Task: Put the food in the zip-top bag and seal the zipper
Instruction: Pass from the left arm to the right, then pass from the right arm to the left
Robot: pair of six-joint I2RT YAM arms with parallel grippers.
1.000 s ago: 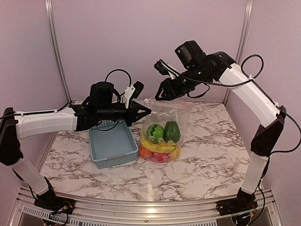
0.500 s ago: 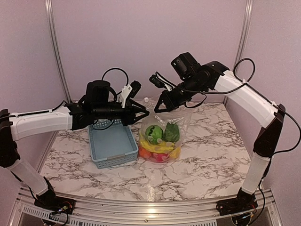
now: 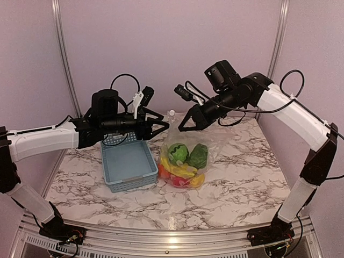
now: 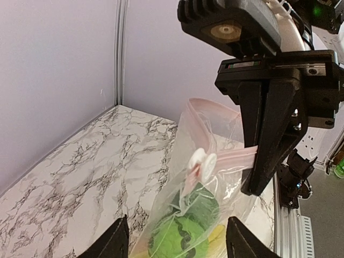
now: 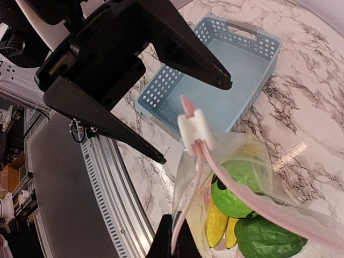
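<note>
Two arms reach toward a clear bag (image 3: 207, 141) standing on the marble tabletop (image 3: 242, 177) in the top view; the food (image 3: 183, 164), green, yellow, orange and red pieces, sits inside at the bottom; a blue basket (image 3: 128, 161) lies just beside the bag on its left; the left pincer (image 3: 163, 122) is released, jaws apart, near the bag's mouth; the right pincer (image 3: 184, 126) is clenched on that mouth edge, which is lifted above the food.

Left wrist view: the pink zipper (image 4: 236, 157) runs from a white slider (image 4: 202, 161) into the right pincer's shut black fingers (image 4: 269, 134); the left fingertips stand wide apart below, gripping nothing.

Right wrist view: the strip rises from the closed fingers to the slider, which shows between the left pincer's spread fingers without touching them; green pieces (image 5: 236, 188) and bananas (image 5: 217, 228) lie under the plastic.
</note>
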